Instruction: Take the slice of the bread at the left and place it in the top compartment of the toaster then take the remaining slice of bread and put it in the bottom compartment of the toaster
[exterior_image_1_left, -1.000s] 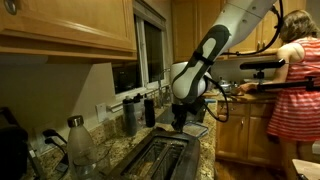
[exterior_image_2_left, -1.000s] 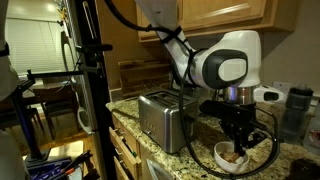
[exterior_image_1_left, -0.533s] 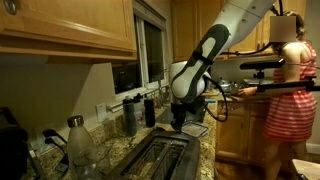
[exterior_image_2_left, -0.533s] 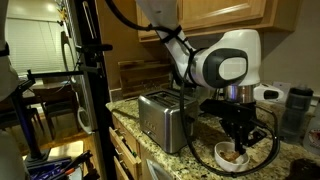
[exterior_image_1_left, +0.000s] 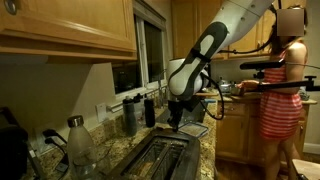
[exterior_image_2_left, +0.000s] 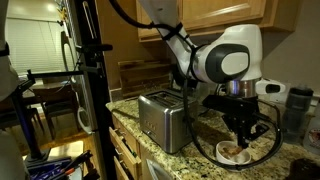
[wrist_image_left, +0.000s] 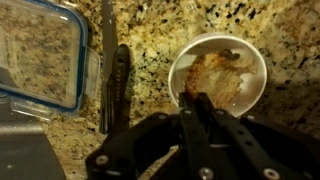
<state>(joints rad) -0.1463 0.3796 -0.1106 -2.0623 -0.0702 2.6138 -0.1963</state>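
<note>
In an exterior view the wide, low brushed-steel toaster (exterior_image_2_left: 160, 120) stands on the speckled granite tabletop (exterior_image_2_left: 198, 150). To its right the black hand (exterior_image_2_left: 238, 145) hangs over a round white bowl (exterior_image_2_left: 222, 157). In the wrist view a clear plastic container with a blue rim (wrist_image_left: 40, 55) lies at left. A dark-handled knife (wrist_image_left: 112, 75) lies beside it, and then comes the bowl, holding a browned slice of bread (wrist_image_left: 215, 75). The fingers (wrist_image_left: 200, 108) sit close together at the bread's near edge, pinching it.
</note>
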